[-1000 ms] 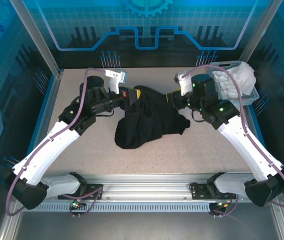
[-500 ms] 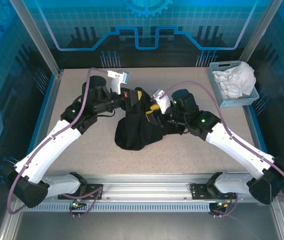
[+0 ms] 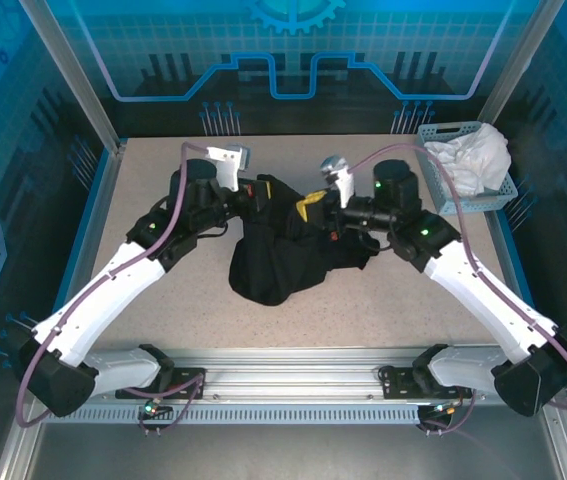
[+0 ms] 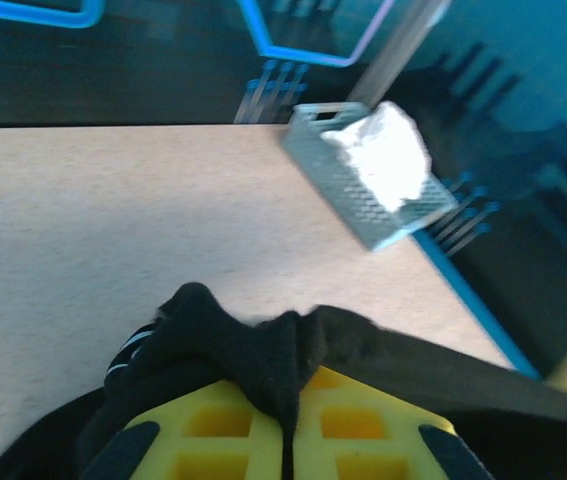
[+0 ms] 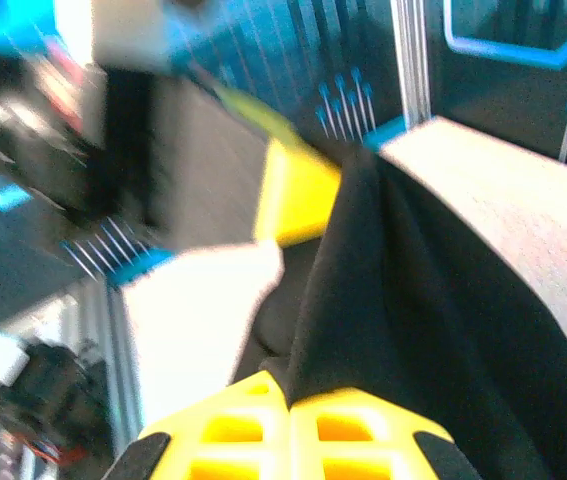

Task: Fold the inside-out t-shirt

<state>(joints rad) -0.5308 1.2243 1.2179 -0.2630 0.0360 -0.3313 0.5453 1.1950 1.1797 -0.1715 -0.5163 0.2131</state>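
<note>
The inside-out t-shirt (image 3: 288,250) is a bunched black heap in the middle of the table, its upper edge lifted between the two arms. My left gripper (image 3: 261,190) holds that edge at the upper left. In the left wrist view its yellow fingers (image 4: 223,430) are pressed together, and the gripper (image 4: 293,385) is shut on a fold of the black cloth (image 4: 253,340). My right gripper (image 3: 311,208) is close beside it on the right. In the right wrist view this gripper (image 5: 288,400) is shut on the shirt (image 5: 413,300), which drapes down to the right.
A grey basket (image 3: 433,180) holding a white cloth garment (image 3: 473,155) stands at the back right corner; the left wrist view also has the basket (image 4: 363,205). Bare beige table (image 3: 413,300) surrounds the shirt. Blue enclosure walls border the table.
My right arm shifted a little left at the shirt and closed on the cloth. My left gripper kept its hold and barely moved.
</note>
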